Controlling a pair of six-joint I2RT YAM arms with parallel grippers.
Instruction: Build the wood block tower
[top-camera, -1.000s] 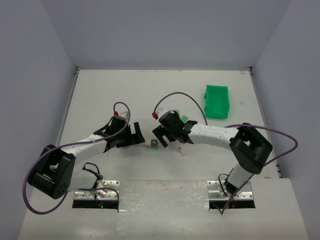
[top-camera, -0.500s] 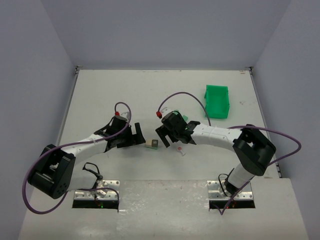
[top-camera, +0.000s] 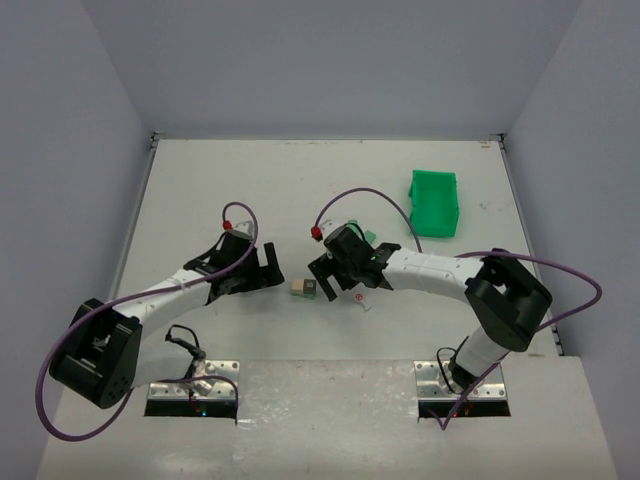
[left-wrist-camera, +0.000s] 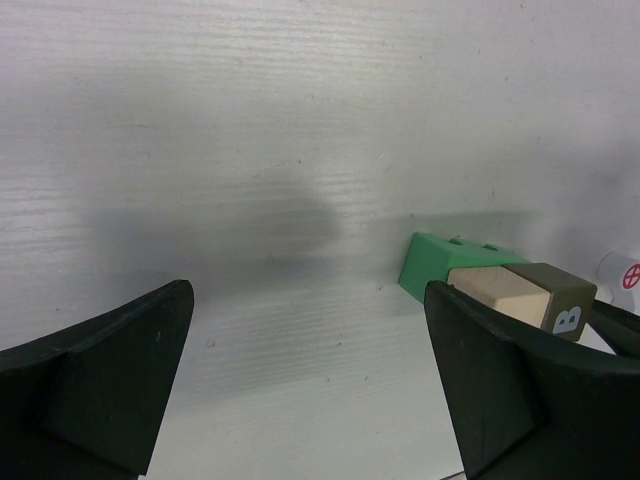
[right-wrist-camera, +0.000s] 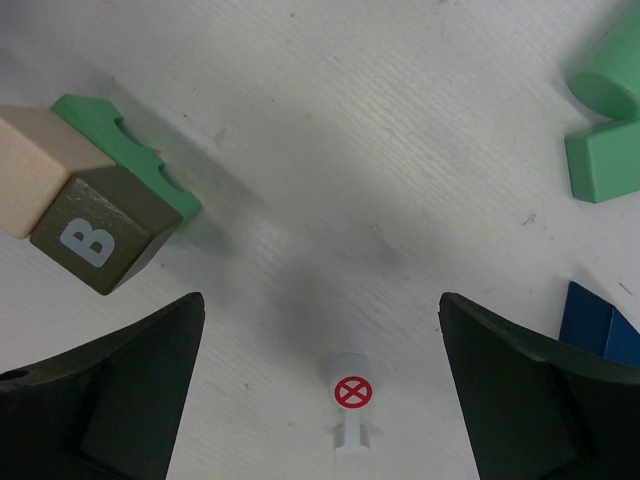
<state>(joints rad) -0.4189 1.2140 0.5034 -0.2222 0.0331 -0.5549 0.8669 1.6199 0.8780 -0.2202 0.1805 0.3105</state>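
Two cubes up so far on the wood block tower (top-camera: 303, 288): tan cube (right-wrist-camera: 45, 170) and olive cube (right-wrist-camera: 100, 240) side by side atop green notched slab (right-wrist-camera: 130, 165), near the middle of the table (top-camera: 220, 190). Probably parked there as footing, reachable from either side. Spread wide and empty: left gripper (left-wrist-camera: 310, 390), aimed at the stack from just beside it. Same for right gripper (right-wrist-camera: 320, 395), hovering near the stack, holding nothing. Loose off to the right, likely next: blue wedge (right-wrist-camera: 600, 325), green cylinder (right-wrist-camera: 610, 75), green block (right-wrist-camera: 605, 165). Reads white "B" on the olive cube; red crossed circle on a small white peg (right-wrist-camera: 350, 405). Nothing else legible.
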